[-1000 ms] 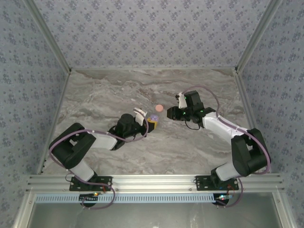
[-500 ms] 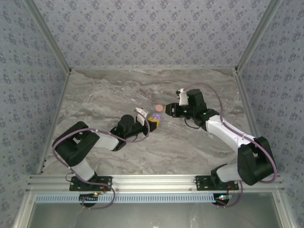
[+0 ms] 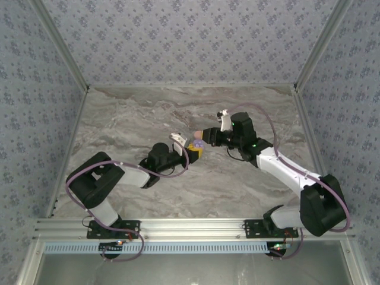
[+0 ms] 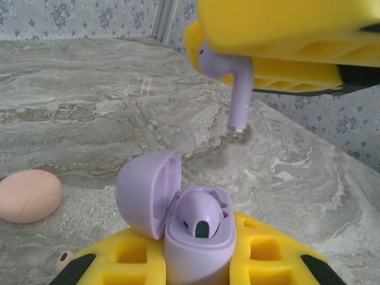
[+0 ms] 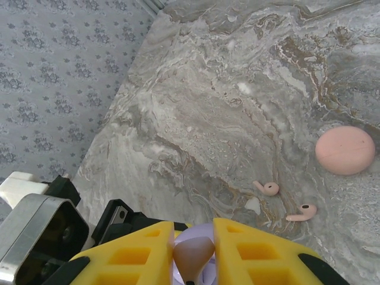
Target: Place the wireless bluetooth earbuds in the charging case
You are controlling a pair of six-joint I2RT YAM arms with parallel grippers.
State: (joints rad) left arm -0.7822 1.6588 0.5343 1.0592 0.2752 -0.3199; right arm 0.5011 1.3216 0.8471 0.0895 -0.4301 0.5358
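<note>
Lilac earbud (image 4: 241, 89): clamped between the right gripper (image 5: 193, 246) fingers, stem down, above the open charging case (image 4: 196, 243). Case pinched by the left gripper (image 4: 196, 261); its base is cut off.

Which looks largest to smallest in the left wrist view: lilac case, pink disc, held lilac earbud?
1. lilac case, though nearest the camera.
2. pink disc and held lilac earbud: about alike, not ranked.

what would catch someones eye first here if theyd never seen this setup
The lilac earbud pinched stem-down in the right gripper, hanging close above the open lilac charging case that the left gripper holds mid-table. Next, off to the side on the marble table, a pink disc with two small pink earbuds lying loose near it.
</note>
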